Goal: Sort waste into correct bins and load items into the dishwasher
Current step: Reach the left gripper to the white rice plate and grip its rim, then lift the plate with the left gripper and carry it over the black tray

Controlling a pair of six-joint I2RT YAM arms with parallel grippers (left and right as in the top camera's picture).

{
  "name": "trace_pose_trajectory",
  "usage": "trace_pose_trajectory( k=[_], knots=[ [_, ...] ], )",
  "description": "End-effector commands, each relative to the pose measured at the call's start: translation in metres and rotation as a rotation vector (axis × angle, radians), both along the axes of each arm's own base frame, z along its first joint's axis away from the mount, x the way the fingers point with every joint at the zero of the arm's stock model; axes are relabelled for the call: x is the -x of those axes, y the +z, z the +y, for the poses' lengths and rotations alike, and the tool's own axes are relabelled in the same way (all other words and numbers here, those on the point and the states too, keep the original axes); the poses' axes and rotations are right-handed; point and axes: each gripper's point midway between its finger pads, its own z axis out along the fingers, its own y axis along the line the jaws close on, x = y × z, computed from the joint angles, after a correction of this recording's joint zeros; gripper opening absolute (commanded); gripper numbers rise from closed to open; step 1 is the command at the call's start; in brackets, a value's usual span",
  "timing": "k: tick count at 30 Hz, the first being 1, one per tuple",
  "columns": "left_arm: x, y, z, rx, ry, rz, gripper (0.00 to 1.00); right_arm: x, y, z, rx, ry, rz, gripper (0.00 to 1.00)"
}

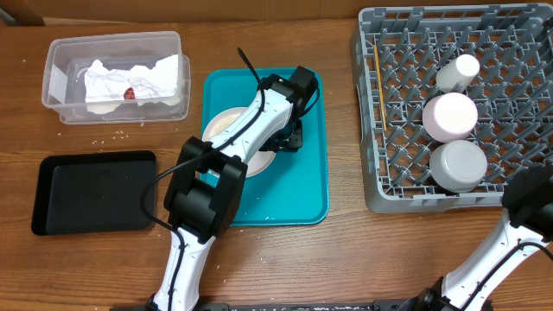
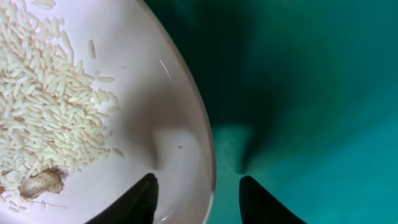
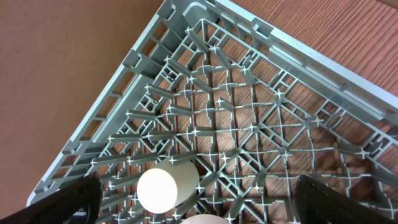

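plate (image 1: pixel 223 126) with rice (image 2: pixel 37 106): last piece outside the rack (image 1: pixel 367 130)
napkin (image 1: pixel 130 82) in tub (image 1: pixel 52 82); left gripper (image 2: pixel 198 180) straddles plate rim, jaws apart; right gripper (image 3: pixel 196 180) wide apart over rack.

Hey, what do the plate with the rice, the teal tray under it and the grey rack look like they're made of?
The plate: glossy glazed ceramic or melamine, judging by the smooth surface and bright glint; which one is unclear. The teal tray: probably moulded plastic, uniform colour with a soft sheen. The grey rack: probably moulded plastic, matte, with thin lattice ribs.
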Motion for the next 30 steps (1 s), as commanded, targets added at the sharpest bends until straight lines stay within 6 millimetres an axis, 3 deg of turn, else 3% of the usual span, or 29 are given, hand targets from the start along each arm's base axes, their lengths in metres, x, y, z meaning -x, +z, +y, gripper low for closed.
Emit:
trace_pose_trajectory(
  k=[1,4,12,19,30],
  knots=[
    [0.0023,-0.0006,0.0013,-0.023,-0.034,-0.005,0.34,0.0028,0.0275,0.0018,0.025,-0.002,-0.059,1.00],
    [0.0017,-0.0003,0.0021,-0.035,-0.037,-0.012,0.23,0.0028,0.0275,0.0018,0.025,-0.002,-0.059,1.00],
    [0.0003,0.0000,0.0049,-0.054,-0.038,-0.023,0.20,0.0028,0.0276,0.0017,0.026,-0.002,-0.059,1.00],
    [0.0009,-0.0002,0.0002,-0.050,-0.048,-0.029,0.04,0.0028,0.0275,0.0018,0.025,-0.002,-0.059,1.00],
    [0.0073,-0.0095,0.0006,-0.051,-0.053,-0.012,0.04,0.0028,0.0275,0.0018,0.025,-0.002,-0.059,1.00]
  ],
)
